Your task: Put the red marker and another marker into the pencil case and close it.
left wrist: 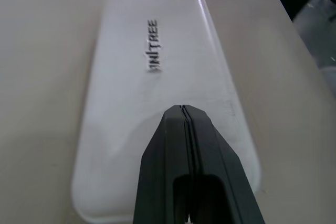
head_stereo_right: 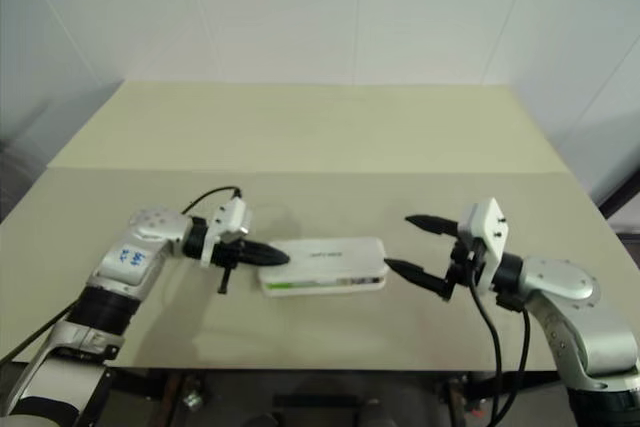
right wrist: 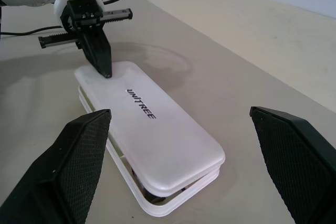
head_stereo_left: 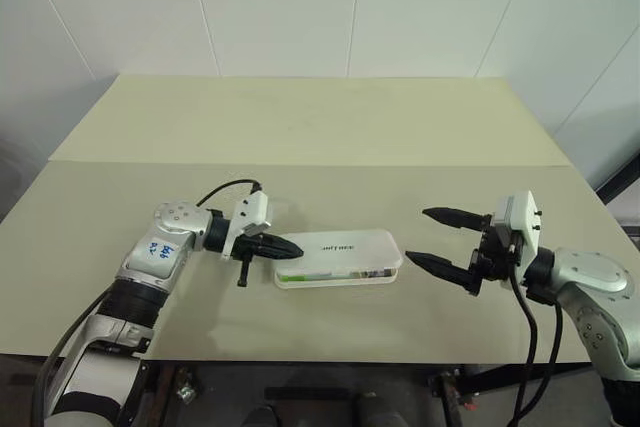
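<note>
I see the pencil case [head_stereo_left: 338,258] at lower centre of the worktop [head_stereo_left: 300,127], long axis left to right, lid slightly ajar. My left gripper [head_stereo_left: 285,246], fingers together, presses its left end; the right gripper [head_stereo_left: 438,238] waits beside the right end, fingers apart.

A pale beige bench [head_stereo_left: 330,127] with a seam running across its width stands against a white wall. Near its front edge lies a white pencil case [head_stereo_left: 338,258], long side across, its lid lowered but slightly ajar above the base.
</note>
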